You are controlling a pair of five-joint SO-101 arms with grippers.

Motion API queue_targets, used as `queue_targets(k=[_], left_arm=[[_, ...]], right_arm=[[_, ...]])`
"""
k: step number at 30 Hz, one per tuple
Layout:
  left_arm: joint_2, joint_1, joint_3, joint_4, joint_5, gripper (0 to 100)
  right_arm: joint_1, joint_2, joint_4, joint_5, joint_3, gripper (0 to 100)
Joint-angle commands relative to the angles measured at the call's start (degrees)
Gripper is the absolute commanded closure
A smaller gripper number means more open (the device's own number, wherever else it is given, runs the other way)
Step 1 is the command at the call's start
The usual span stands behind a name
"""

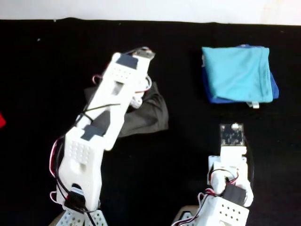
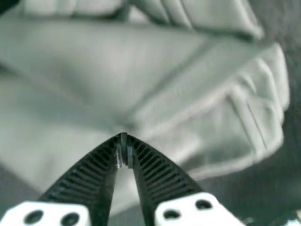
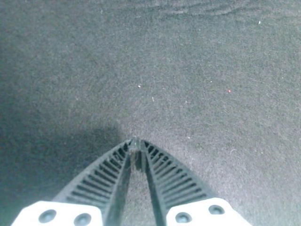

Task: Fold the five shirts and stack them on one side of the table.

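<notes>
Fold of third shirt judged in hand. Crumpled dark grey cloth shirt [image 1: 151, 115] is seen left of folded turquoise-over-blue shirt stack [image 1: 237, 73], well apart. Left gripper [image 2: 123, 153] is held over it, jaws together, cloth pinched in the tips. Right gripper [image 3: 136, 153] is kept near stack, jaws pressed together, empty. Next, drawing the pinched cloth over and laying it down are called for.

Robotics lab bench, black-covered table [image 1: 178, 179], white wired arm [image 1: 89, 150], plain pale wall [image 1: 188, 9]

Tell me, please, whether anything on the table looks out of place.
The dark shirt lies bunched and creased in the middle, not folded flat, well apart from the neat turquoise-on-blue stack at the far right.
</notes>
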Motion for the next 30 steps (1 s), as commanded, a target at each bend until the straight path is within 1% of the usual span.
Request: queue_targets(k=[1,4,7,11,15,19,21,23,26,30], left_arm=[[1.5,0.1,-2.9,-7.3,2.8,99],[3.1,-0.8,-8.7,-12.5,9.0,99],[4.5,-0.7,-14.5,-15.6,14.2,99],[6.7,-0.9,-21.4,-17.6,18.5,99],[7.9,-2.7,-27.7,-17.0,22.2,99],[8.0,-5.5,-35.5,-10.2,25.9,99],[8.2,-6.2,-38.7,-6.0,26.1,99],[8.2,-6.4,-39.3,-1.4,26.1,99],[9.3,-5.1,-38.6,3.5,26.0,99],[14.4,-1.4,-37.4,4.2,26.0,99]], right_arm=[[0.6,-0.8,0.1,0.4,8.3,99.1],[0.5,-0.8,0.1,0.4,8.3,99.1],[0.5,-0.8,0.1,0.4,8.3,99.1],[0.5,-0.8,0.1,0.4,8.3,99.1],[0.5,-0.8,0.1,0.4,8.3,99.1],[0.5,-0.8,0.1,0.4,8.3,99.1],[0.5,-0.8,0.1,0.4,8.3,99.1],[0.5,-0.8,0.1,0.4,8.3,99.1],[0.5,-0.8,0.1,0.4,8.3,99.1],[0.5,-0.8,0.1,0.4,8.3,99.1]])
